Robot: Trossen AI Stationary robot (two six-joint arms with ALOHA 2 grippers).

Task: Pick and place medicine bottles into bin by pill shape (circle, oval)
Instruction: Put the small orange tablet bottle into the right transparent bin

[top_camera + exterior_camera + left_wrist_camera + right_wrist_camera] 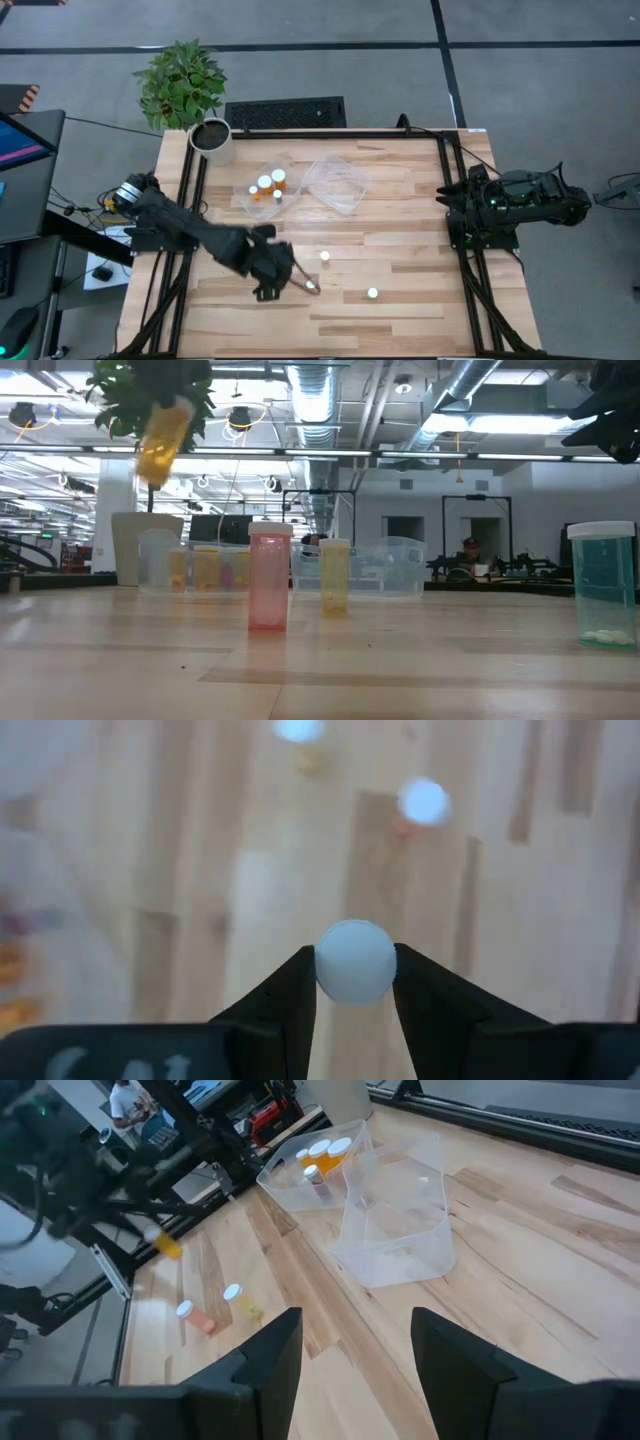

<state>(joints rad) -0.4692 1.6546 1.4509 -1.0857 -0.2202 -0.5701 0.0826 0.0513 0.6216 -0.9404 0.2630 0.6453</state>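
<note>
Bottle [160,440] in the left end effector [355,985] hangs clear of the bench [400,250]: a translucent orange medicine bottle with a white cap, clamped between the two dark fingers [290,995]. In the low view its long axis is tilted off upright, the upper end leaning to the right. The left wrist view looks straight at its round white cap. The high view puts this end effector above the front half of the bench, left of centre.

Towards the back edge stand two clear plastic bins side by side. The left bin [262,192] holds several orange bottles with white caps, standing upright; their exact count is hard to tell. The right bin [338,183] looks to hold nothing. A white plant pot [214,140] sits at the back left corner.

Three more bottles stand upright on the bare wood, long axes vertical, caps up. A reddish one [269,577] stands just beside the left end effector in the high view, a yellowish one [334,575] near the middle of the bench, and a bluish-green one [603,585], with pills lying at its bottom, nearer the front edge and further right.

The right end effector [350,1350] waits at the right edge, fingers apart and holding nothing.
</note>
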